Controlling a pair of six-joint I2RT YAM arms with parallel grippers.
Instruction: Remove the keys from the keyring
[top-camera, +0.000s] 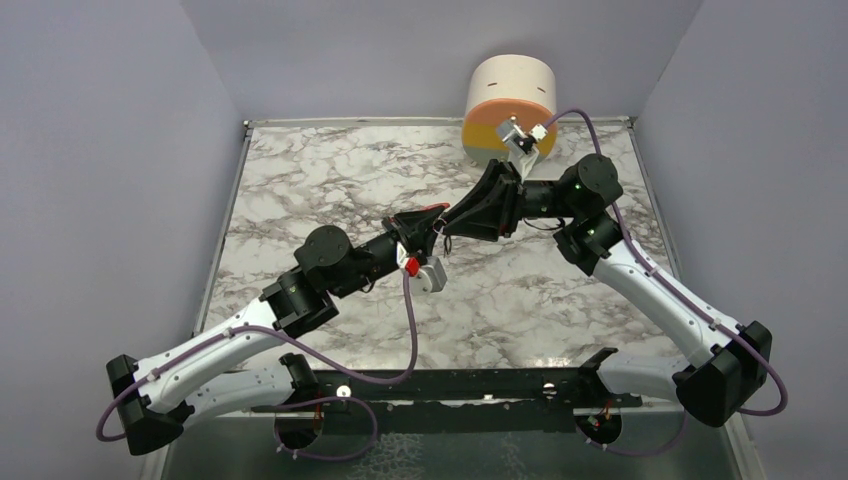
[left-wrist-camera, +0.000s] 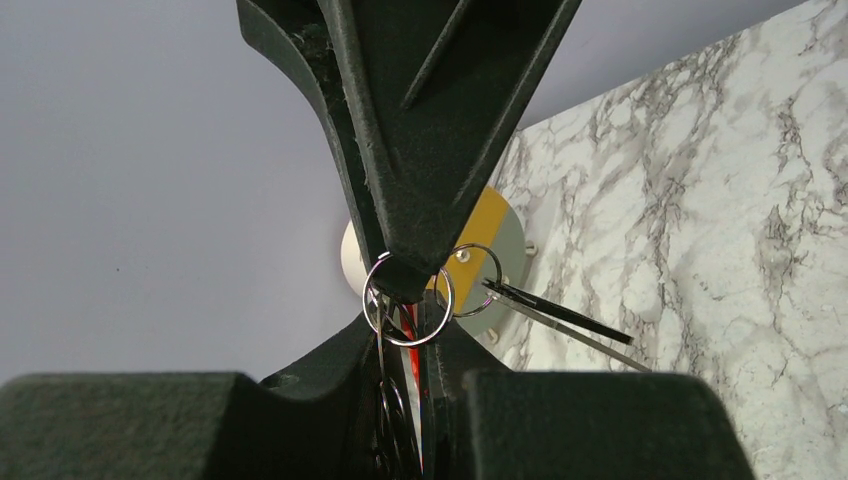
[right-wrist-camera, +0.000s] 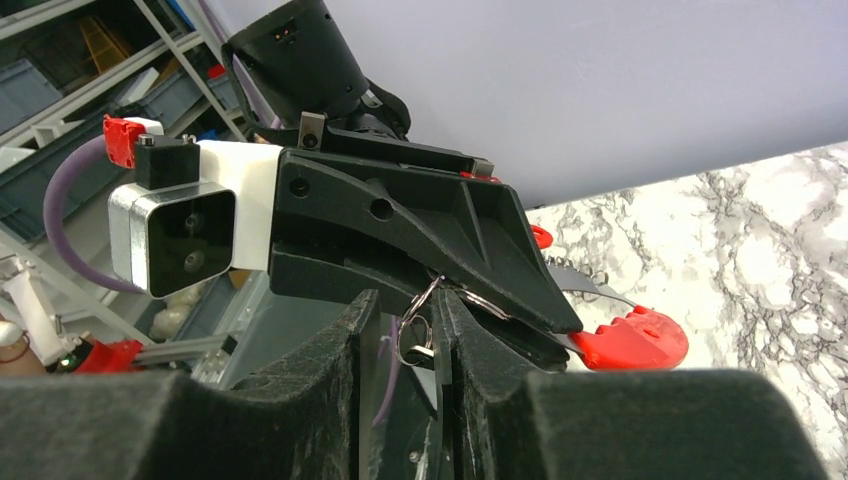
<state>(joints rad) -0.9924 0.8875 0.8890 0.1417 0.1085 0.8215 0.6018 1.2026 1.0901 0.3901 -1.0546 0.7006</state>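
While your right claw (right-wrist-camera: 408, 325) was still closing on the keyring (left-wrist-camera: 408, 300), your left claw (left-wrist-camera: 412, 360) clamped its red clip (right-wrist-camera: 630, 345) tight. The keys (left-wrist-camera: 560, 318) stuck out alongside, all well short of the tub (top-camera: 510, 105).

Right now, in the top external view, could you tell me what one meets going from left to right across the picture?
Left arm's round elbow joint → left wrist camera → cream-and-orange round container → right arm's round elbow joint.
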